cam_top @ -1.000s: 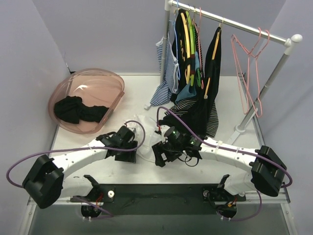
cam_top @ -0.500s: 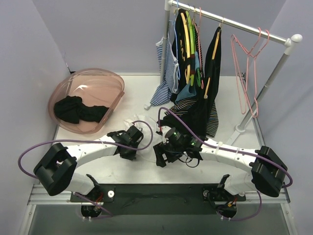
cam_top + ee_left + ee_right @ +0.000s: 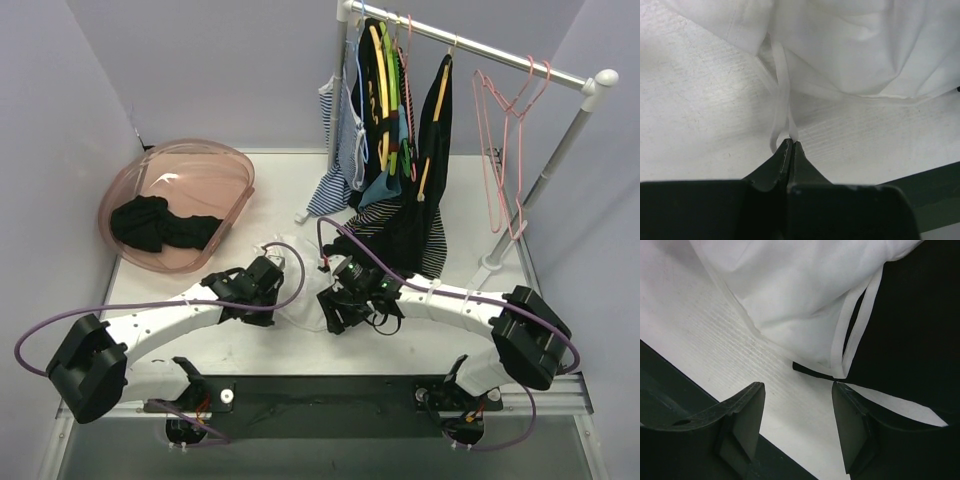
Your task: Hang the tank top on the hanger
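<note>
Grip comes first: at the bottom of the left wrist view our left gripper (image 3: pixel 790 144) is pinched shut on a strap (image 3: pixel 781 100) of the tank top (image 3: pixel 855 45), probably to lift that shoulder loop free. Our right gripper (image 3: pixel 797 390) hangs with jaws apart above the other strap (image 3: pixel 836 342), ready, we judge, to take it. The top lies crumpled on the table (image 3: pixel 282 187) at frame centre, white, thin, softly creased. The hanger (image 3: pixel 508 150) waits upper right on the rail (image 3: pixel 480 48), well apart.
</note>
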{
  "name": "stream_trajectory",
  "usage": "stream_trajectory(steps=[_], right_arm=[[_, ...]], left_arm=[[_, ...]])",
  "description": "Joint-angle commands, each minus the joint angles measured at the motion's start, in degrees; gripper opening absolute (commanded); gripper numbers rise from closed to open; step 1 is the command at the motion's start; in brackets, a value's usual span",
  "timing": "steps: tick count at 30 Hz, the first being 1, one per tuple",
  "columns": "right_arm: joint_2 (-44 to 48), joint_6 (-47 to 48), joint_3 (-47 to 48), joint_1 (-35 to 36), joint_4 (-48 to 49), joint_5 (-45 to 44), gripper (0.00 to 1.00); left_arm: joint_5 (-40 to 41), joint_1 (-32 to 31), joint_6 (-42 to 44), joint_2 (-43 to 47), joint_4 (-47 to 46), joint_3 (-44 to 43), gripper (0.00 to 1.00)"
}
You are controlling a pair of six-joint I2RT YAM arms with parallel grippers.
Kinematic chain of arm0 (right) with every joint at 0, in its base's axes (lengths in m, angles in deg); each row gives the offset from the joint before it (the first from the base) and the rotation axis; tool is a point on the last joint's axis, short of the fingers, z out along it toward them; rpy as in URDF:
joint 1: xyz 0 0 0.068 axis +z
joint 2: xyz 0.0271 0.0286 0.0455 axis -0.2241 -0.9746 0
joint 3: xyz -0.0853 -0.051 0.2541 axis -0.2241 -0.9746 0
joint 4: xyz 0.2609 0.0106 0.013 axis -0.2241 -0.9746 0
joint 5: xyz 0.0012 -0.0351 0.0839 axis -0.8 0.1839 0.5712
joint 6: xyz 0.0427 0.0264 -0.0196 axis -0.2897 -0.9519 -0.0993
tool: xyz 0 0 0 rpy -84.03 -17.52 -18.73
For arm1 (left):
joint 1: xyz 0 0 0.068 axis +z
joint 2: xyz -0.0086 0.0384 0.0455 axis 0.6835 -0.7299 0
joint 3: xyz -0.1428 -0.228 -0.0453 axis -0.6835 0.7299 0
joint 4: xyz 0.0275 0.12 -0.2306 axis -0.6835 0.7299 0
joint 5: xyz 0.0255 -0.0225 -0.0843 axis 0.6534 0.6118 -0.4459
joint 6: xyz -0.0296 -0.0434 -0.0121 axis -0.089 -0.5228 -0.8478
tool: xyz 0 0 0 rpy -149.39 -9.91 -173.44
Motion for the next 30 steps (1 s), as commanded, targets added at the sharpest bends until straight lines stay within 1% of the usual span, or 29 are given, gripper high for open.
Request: stream_trajectory(steps=[1, 11, 18, 21, 22, 24, 25, 28, 30], right_arm=[[-0.99, 3.26, 3.78, -1.5, -1.97, -2.17, 0.55], [-8.19, 5.2, 7.56, -2.3, -2.77, -1.55, 0.45], [-8.99, 4.76, 6.86, -2.3, -3.12, -2.96, 0.38], [-9.08, 5.02, 6.42, -2.3, -3.29, -2.87, 0.3], [-9.08, 4.94, 6.42, -2.3, -3.38, -2.7, 0.22], [-8.91, 5.03, 6.25, -2.13, -3.38, -2.78, 0.16], [-8.73, 5.11, 6.16, -2.04, -3.38, -2.78, 0.09], [-7.24, 5.03, 5.72, -1.77, -3.47, -3.57, 0.02], [-4.87, 5.11, 5.63, -1.34, -3.91, -4.27, 0.0]], left_arm=[[-1.14, -0.08, -1.83, 3.87, 2.79, 0.23, 0.0], [-0.88, 0.01, -2.71, 7.56, 5.08, 0.23, 0.0], [-1.06, 0.1, -2.89, 8.0, 5.34, 0.15, 0.0], [-0.97, 0.01, -2.89, 8.44, 5.78, 0.06, 0.0], [-0.88, 0.1, -2.97, 8.61, 5.78, -0.03, 0.0], [-0.62, 0.1, -2.97, 9.32, 6.48, -0.29, 0.0], [-0.53, 0.01, -2.97, 9.58, 6.75, -0.38, 0.0], [-0.35, 0.01, -2.97, 10.9, 7.71, -1.26, 0.0], [-1.14, 0.1, -2.1, 12.65, 7.63, -1.52, 0.0]])
